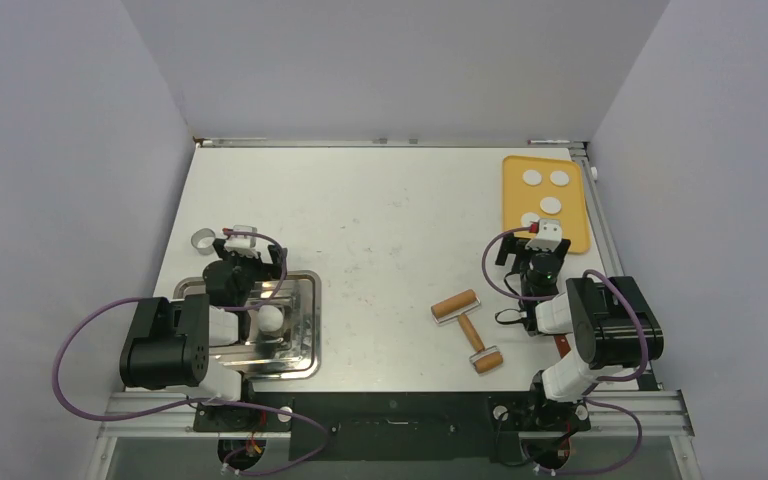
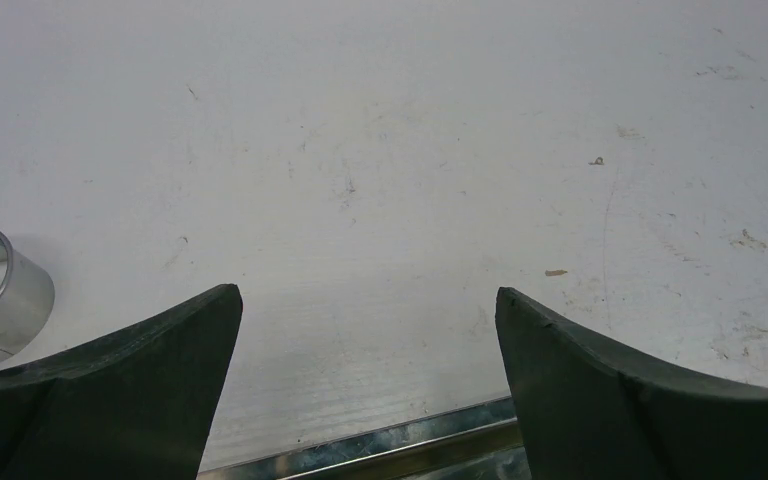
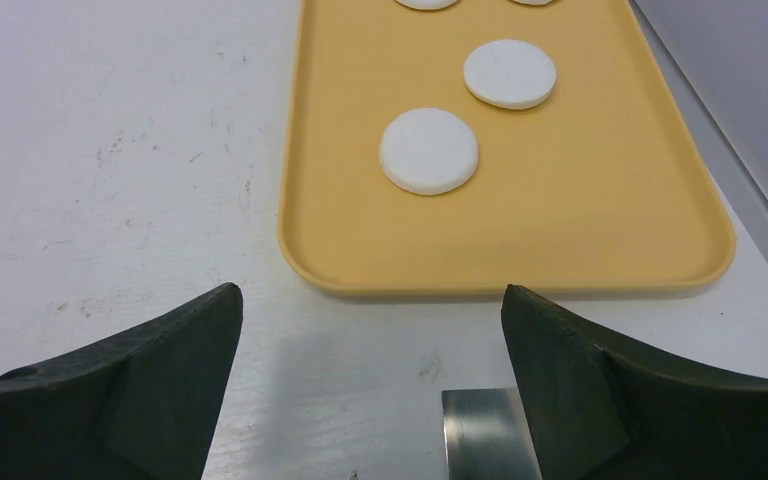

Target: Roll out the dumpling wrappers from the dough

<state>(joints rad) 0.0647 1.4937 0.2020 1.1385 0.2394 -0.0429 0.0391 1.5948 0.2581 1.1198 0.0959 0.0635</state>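
Left claw and right claw are open and empty; wrappers sit on the tray, presumably kept clear of the pin.

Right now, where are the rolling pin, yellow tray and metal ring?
rolling pin (image 1: 470, 333): top view, on its handle between the rollers.
yellow tray (image 3: 520, 230): right wrist view, on bare floor near its front rim.
metal ring (image 2: 20, 300): left wrist view, on its outer wall.
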